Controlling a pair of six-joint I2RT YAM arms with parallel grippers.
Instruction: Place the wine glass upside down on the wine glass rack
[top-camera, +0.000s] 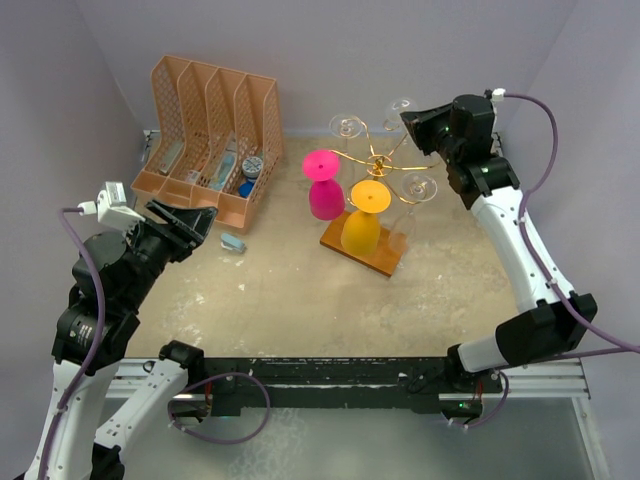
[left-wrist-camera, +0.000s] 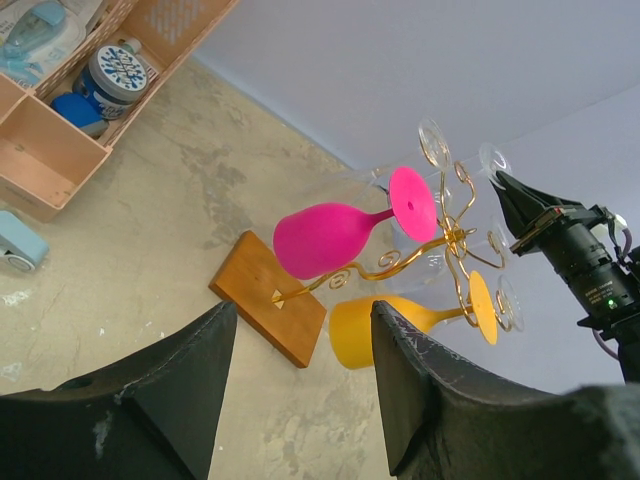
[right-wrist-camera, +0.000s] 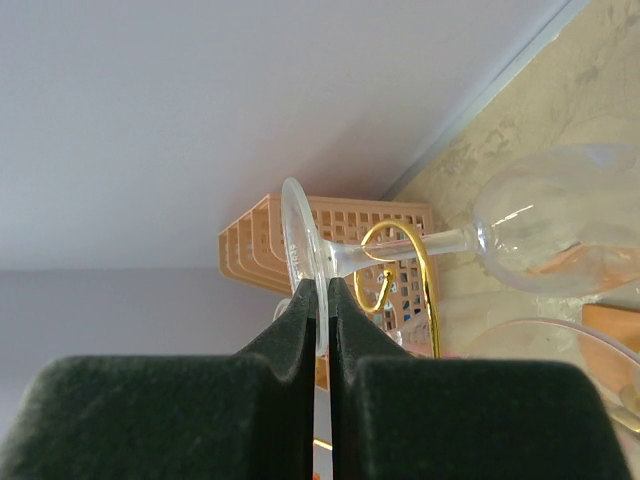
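While the left gripper (left-wrist-camera: 302, 315) gapes empty, the clear wine glass (right-wrist-camera: 560, 235) is clamped by the right gripper (right-wrist-camera: 322, 300) at one o'clock of the gold wire rack (top-camera: 378, 162).

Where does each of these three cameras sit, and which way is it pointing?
Top: above and behind the arms, looking down on the table; both arms show, left gripper open, right gripper at the rack.
Left wrist: on the left arm, looking across at the rack and pink glass; its two open fingers frame the bottom.
Right wrist: on the right arm, facing the organizer; its fingers pinch a clear glass's foot.
Shared: all show the rack; left wrist also sees the right gripper.
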